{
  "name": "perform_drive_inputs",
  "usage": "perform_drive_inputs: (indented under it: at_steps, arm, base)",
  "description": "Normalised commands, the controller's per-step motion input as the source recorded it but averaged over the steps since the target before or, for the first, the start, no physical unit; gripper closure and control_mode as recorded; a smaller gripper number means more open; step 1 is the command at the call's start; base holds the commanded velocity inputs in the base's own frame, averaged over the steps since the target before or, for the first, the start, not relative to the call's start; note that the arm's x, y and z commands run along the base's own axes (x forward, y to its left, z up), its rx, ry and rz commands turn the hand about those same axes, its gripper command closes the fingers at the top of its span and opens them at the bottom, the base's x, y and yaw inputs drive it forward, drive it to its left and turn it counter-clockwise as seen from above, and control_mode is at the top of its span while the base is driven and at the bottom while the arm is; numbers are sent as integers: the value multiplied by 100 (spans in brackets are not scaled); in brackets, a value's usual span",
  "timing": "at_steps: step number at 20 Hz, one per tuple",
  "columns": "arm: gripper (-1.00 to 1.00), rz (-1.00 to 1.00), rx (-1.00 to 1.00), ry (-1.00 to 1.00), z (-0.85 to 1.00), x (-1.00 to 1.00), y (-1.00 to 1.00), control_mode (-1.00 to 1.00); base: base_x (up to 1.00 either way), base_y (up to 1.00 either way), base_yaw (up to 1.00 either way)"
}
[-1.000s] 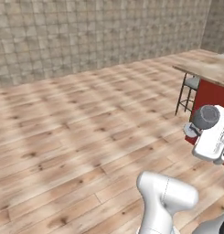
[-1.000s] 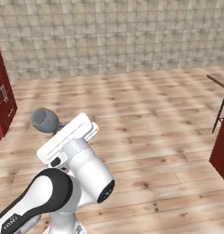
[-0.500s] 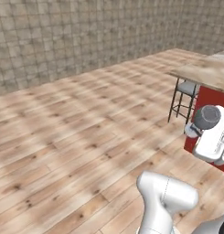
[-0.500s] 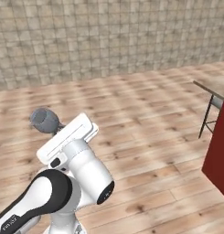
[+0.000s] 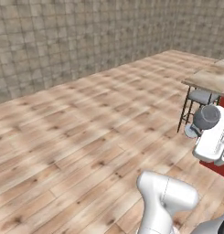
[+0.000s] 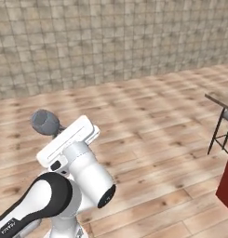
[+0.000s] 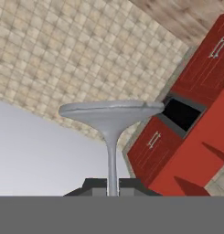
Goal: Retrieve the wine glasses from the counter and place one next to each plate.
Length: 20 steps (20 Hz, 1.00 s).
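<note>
My gripper (image 7: 111, 185) is shut on the thin stem of a wine glass (image 7: 111, 114), which rises from between the fingertips to a wide round disc. In the left base view the glass's dark smoky-grey bowl (image 5: 206, 117) sticks out up and left of my white hand (image 5: 215, 139), at the right edge. From the right base camera the same bowl (image 6: 44, 122) shows at the left, beside the hand (image 6: 69, 139). The fingers themselves are mostly hidden behind the hand in both base views. The plates are out of view.
A marbled bar top (image 5: 210, 77) with a grey-seated stool (image 5: 201, 97) stands at the right, its red side just beyond my hand. The bar edge (image 6: 222, 98) also shows at far right. Wide wooden floor (image 5: 86, 137) runs to a tiled wall. Red cabinets (image 7: 186, 137) fill the hand view's right.
Both base views have shifted as the base drives and turns: the red cabinet has left the right view and the bar stool shows more fully. The glass stays gripped the same way.
</note>
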Motion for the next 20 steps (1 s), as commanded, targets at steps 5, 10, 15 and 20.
perform_drive_inputs:
  at_steps: [5, 10, 15, 20]
  arm:
    - [100, 0, 0, 0, 0, 0, 0, 100]
    - [100, 0, 0, 0, 0, 0, 0, 100]
    - [100, 0, 0, 0, 0, 0, 0, 100]
    - [100, 0, 0, 0, 0, 0, 0, 100]
  base:
    - [100, 0, -22]
    - [100, 11, -29]
    - [100, 34, -32]
    - [100, 50, -47]
